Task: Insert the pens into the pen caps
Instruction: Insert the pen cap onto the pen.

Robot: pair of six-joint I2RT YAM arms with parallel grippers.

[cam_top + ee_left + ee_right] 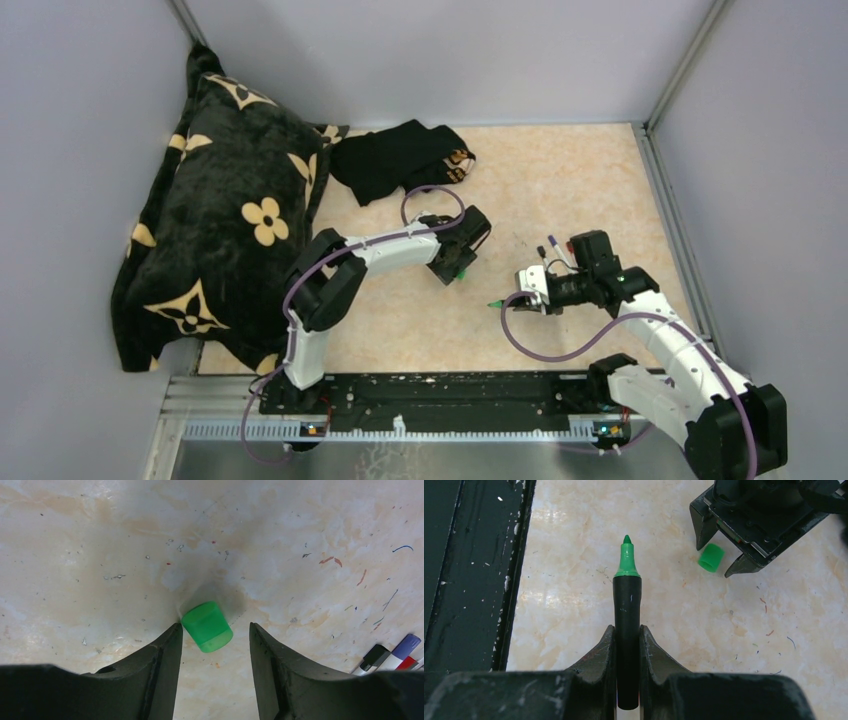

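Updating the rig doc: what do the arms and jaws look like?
Left arm and right arm match: white link shells, black joint housings, a purple cable looping along each. Jaws are black, wedge-shaped, tapering to the tips, scuffed.

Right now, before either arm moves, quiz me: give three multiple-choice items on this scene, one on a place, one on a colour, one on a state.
1. Where is the green cap?
A) on the tabletop, between the left gripper's fingers
B) on the pillow
C) under the black cloth

2. What colour is the tip of the black-barrelled marker?
A) red
B) green
C) purple

3. What state is the right gripper in?
A) open and empty
B) shut on the black-barrelled marker
C) open around a cap

Answers:
1 A: the left wrist view shows it lying between the spread fingers.
2 B: the bare nib is green.
3 B: both fingers press the barrel.
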